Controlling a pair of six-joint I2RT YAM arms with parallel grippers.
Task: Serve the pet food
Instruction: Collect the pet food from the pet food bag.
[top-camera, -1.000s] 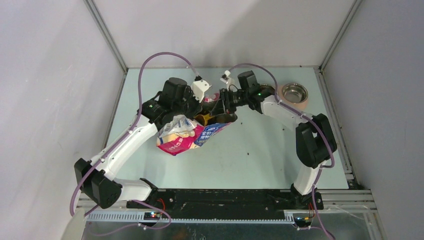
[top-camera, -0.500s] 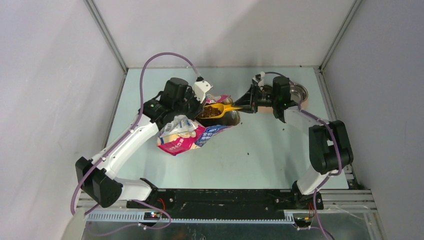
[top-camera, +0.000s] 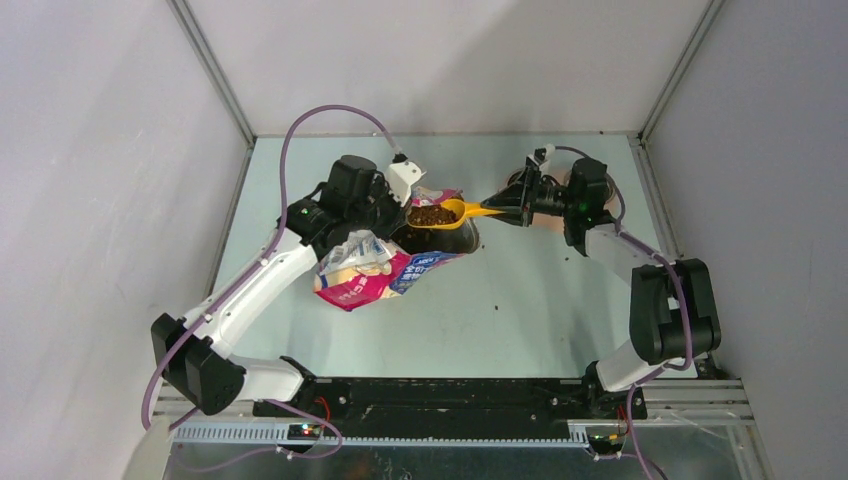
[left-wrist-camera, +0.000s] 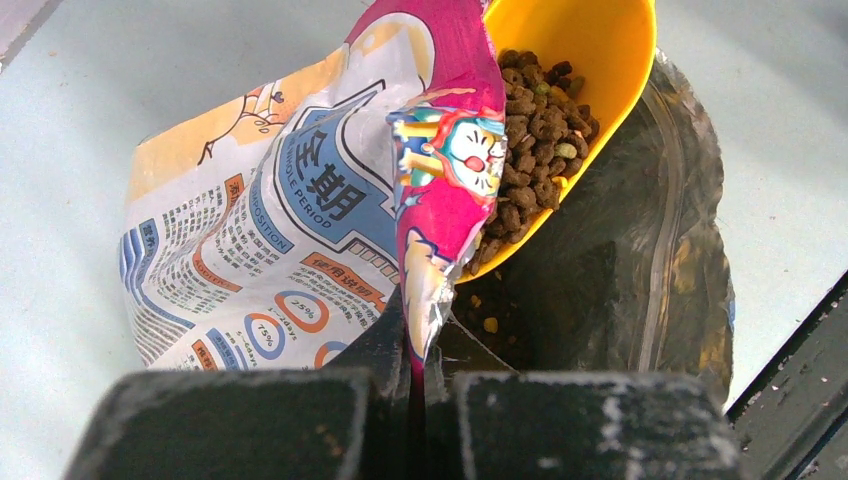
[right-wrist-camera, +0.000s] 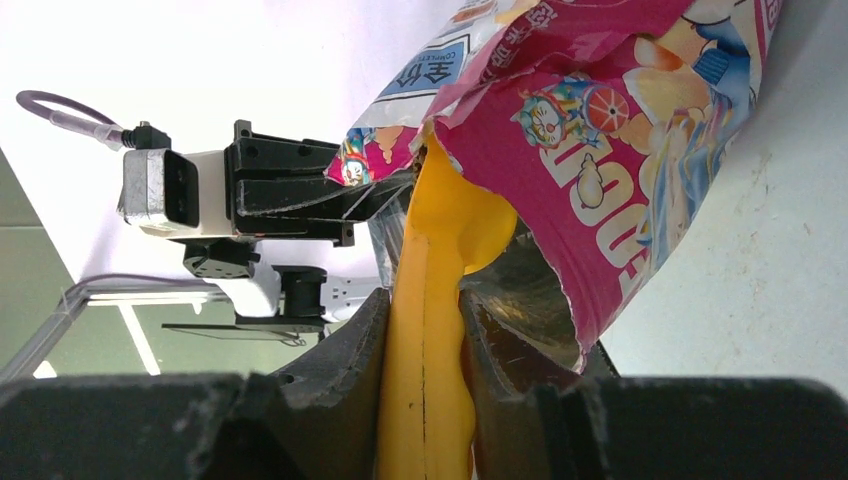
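The pet food (left-wrist-camera: 532, 112) is a heap of dark brown kibble filling the yellow scoop (left-wrist-camera: 590, 50), which sits level over the open mouth of the pink-and-blue bag (left-wrist-camera: 300, 210). In the top view the loaded scoop (top-camera: 445, 213) hangs just above the bag (top-camera: 375, 275). My right gripper (right-wrist-camera: 425, 340) is shut on the scoop's handle (right-wrist-camera: 430, 300); it also shows in the top view (top-camera: 512, 208). My left gripper (left-wrist-camera: 420, 350) is shut on the bag's pink top edge, holding the mouth open; in the top view (top-camera: 405, 205) it stands beside the scoop.
A metal bowl on a tan base stands at the back right, mostly hidden behind my right arm (top-camera: 590, 200). Loose kibble crumbs dot the table (top-camera: 500, 290) to the right of the bag. Grey walls close in the table on three sides.
My right gripper has drawn the scoop up out of the bag, now full of kibble, and the right arm has swung right. The left gripper keeps its hold on the bag.
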